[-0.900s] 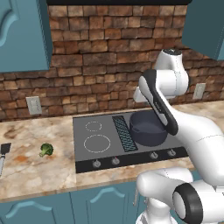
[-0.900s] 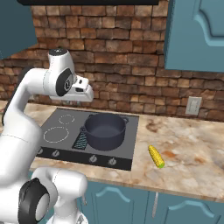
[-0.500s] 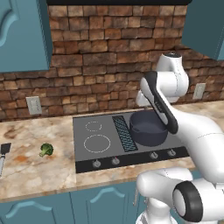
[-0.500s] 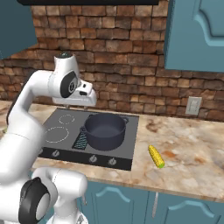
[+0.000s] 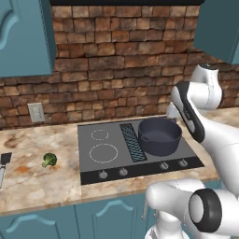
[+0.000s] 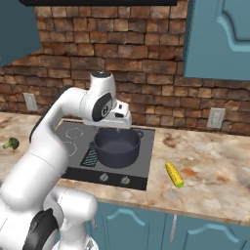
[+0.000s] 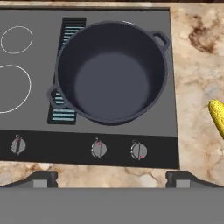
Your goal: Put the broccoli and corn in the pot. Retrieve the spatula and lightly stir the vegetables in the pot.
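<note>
The arm has swung a little further over the stove since a moment ago, and the gripper now hangs above the pot with its jaws spread wide and nothing between them. From the hand view the finger tips stand far apart at the bottom of the picture, and the pot's dark inside is bare: no vegetable lies in it.

The broccoli sits on the counter well to the left of the cooktop, in the same spot as before, with the spatula further left at the edge of the view. The corn lies on the counter to the right of the stove, near but apart from the pot, also unmoved.

So I'd say the task has barely begun. The jaws have just opened, which looks like readiness for a first pick-up, and both vegetables are yet to be fetched. The corn is the closer of the two to the hand.
</note>
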